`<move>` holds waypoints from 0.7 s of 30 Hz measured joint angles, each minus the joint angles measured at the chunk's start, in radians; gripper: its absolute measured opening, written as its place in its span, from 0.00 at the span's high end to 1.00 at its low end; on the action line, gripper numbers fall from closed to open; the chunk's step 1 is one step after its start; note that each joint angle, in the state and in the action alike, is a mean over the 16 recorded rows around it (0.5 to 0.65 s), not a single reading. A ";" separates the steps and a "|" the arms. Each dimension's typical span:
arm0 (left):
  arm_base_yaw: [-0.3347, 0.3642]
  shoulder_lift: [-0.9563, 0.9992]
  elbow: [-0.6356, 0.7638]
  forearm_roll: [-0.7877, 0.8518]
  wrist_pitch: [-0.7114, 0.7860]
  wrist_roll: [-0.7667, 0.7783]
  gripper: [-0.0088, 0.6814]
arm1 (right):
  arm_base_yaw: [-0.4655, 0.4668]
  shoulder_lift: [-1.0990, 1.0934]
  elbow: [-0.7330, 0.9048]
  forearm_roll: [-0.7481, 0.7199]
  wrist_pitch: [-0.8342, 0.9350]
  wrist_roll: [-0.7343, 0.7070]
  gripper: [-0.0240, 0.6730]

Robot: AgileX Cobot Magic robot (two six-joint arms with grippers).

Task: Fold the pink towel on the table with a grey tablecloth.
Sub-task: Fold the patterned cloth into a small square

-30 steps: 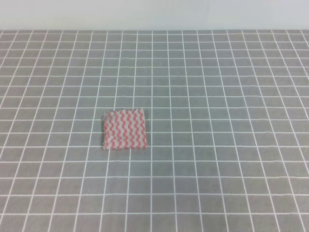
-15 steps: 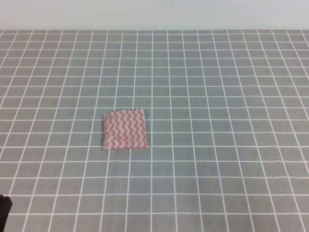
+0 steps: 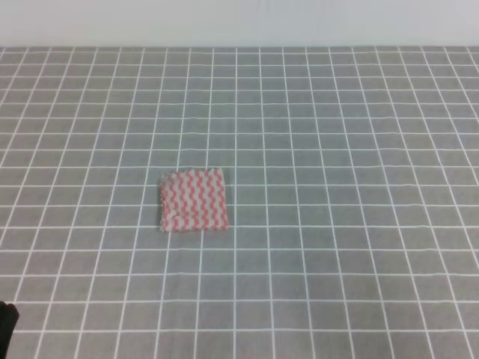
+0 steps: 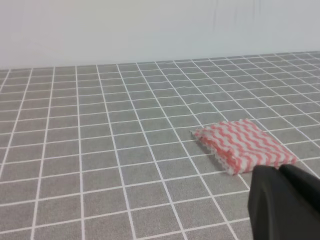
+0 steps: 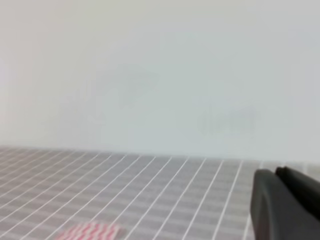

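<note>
- While your left gripper (image 4: 287, 202), a black body at the lower right of its wrist view, shows nothing in its hold, you cannot tell how far open it stands.
- You see the small square towel with pink and white wavy stripes (image 3: 193, 199) lying flat on the grey tablecloth with thin white grid lines (image 3: 337, 187), left of centre.
- Your towel sits just beyond the left gripper, apart from it.
- Your right gripper (image 5: 290, 205) is likewise unreadable, well apart from the towel.

Grey tablecloth (image 3: 337, 187) lies bare on all sides of the pink towel (image 3: 193, 199), left of centre. A dark arm part (image 3: 6, 321) occupies the lower left corner.
</note>
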 joint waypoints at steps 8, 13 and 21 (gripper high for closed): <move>0.000 0.001 0.001 0.000 -0.001 -0.001 0.99 | -0.229 -0.086 0.036 0.062 0.072 -0.091 0.99; 0.000 0.001 0.003 0.001 0.000 -0.002 0.99 | -0.383 -0.154 0.054 0.076 0.175 -0.102 0.99; 0.000 0.000 0.001 0.000 0.005 0.000 0.99 | -0.469 -0.223 0.059 0.049 0.264 -0.104 0.99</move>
